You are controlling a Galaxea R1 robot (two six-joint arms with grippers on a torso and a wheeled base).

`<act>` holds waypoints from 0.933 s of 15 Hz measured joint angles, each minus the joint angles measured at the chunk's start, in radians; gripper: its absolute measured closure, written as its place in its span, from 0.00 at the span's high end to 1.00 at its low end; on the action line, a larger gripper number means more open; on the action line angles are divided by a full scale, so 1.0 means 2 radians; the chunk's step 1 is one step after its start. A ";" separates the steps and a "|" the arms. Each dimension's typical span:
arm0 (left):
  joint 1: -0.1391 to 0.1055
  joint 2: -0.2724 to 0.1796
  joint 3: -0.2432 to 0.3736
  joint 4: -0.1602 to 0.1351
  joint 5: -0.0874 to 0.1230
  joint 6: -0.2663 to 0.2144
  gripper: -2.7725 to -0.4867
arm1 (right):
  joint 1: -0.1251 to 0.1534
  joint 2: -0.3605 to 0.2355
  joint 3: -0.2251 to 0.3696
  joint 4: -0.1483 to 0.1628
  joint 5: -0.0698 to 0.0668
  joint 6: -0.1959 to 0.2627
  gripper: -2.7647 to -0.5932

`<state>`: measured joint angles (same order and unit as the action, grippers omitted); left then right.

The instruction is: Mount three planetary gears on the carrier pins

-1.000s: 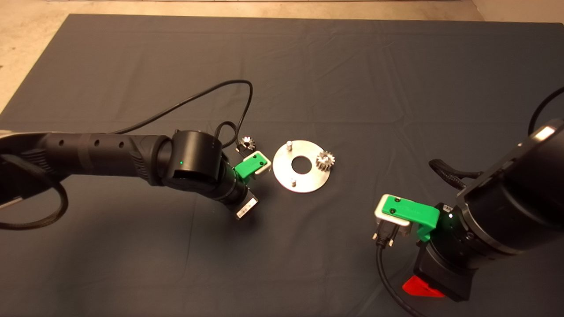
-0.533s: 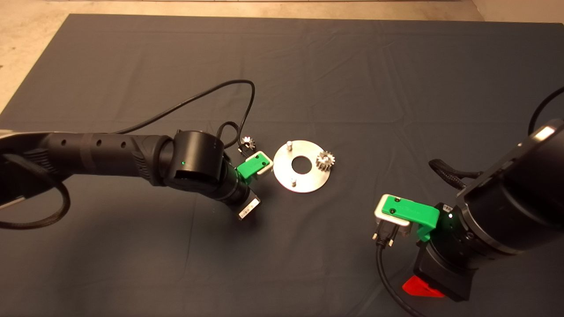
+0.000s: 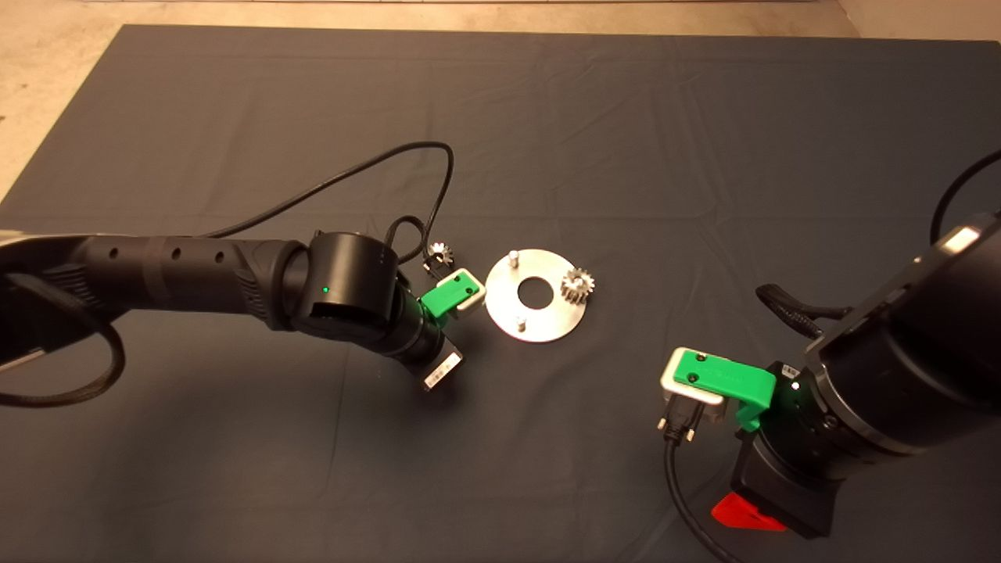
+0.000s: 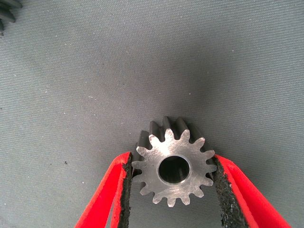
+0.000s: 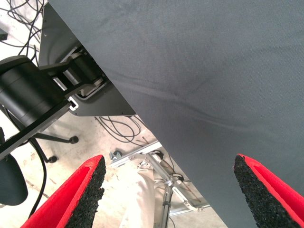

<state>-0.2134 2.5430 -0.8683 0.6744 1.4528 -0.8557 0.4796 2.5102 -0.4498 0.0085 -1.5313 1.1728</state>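
The left gripper [image 4: 173,183] is closed on one planetary gear [image 4: 174,169]; both black pads [image 4: 125,190] press on its teeth from opposite sides, and the centre hole faces the wrist cam. The mat [image 4: 142,71] is close behind the gear, but I cannot tell if the gear touches the mat or is a bit above it. At one corner of the left wrist view, the teeth of another gear [image 4: 7,12] show at the edge.

In the head view the left gripper [image 3: 453,295] is just left of the round disc [image 3: 536,313], w/ its arm coming in from the left side. The held gear is hidden under the gripper here. A second loose gear [image 3: 440,252] lies on the mat a bit farther than the gripper, near the black cable [image 3: 375,168] of the arm.

The disc lies flat around the mat centre. On its right side one gear [image 3: 579,285] already sits on a pin. Two carrier pins are free: one on the far-left part of the disc [image 3: 513,256], one on the near side [image 3: 518,320].

The right gripper [image 5: 168,190] is partly open and holds nothing; it waits at the near right of the mat [image 3: 749,512], well apart from the disc. Its wrist view shows the mat edge and floor w/ cables beyond.
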 joint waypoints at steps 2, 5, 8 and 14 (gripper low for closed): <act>0.000 0.000 0.000 0.000 0.000 0.000 0.24 | 0.000 0.000 0.000 0.000 0.000 0.000 0.65; 0.000 0.000 0.000 0.000 -0.001 0.000 0.22 | 0.000 0.000 0.000 0.000 0.000 0.000 0.65; 0.000 0.000 0.000 0.000 -0.001 0.000 0.19 | 0.000 0.000 0.000 0.000 0.000 0.000 0.65; 0.000 -0.001 0.006 0.000 -0.002 0.000 0.13 | 0.000 0.001 0.000 0.000 0.000 0.000 0.65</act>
<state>-0.2134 2.5406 -0.8572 0.6738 1.4494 -0.8549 0.4796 2.5128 -0.4498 0.0085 -1.5313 1.1728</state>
